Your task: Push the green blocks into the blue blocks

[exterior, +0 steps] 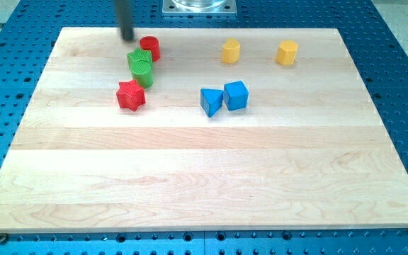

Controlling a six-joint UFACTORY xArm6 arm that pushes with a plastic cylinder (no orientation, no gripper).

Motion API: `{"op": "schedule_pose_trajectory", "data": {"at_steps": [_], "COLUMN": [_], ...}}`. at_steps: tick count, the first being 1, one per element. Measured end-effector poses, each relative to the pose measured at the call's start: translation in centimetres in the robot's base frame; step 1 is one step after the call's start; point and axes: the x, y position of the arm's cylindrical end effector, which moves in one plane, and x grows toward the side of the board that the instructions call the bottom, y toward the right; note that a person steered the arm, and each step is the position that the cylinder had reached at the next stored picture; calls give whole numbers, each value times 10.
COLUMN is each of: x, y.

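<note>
My tip is moving near the board's top left, just up and left of the green blocks. Two green blocks sit touching each other: one above, and a green cylinder below it. A blue triangular block and a blue cube stand side by side, touching, at the board's middle, well to the right of the green blocks. A red cylinder touches the upper green block on its upper right. A red star-shaped block lies just below the green cylinder.
Two yellow blocks stand near the top edge: one at top middle, one further right. The wooden board lies on a blue perforated table. A metal base shows at the top.
</note>
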Motion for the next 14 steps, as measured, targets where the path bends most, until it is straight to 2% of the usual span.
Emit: {"op": "schedule_pose_trajectory", "data": {"at_steps": [1,2,4,6,8,9,10,12,13,14], "x": [68,83,65,75,103,143,153,81,63,71], "y": [-30,27,110,188,145,145,164,176,194,236]}}
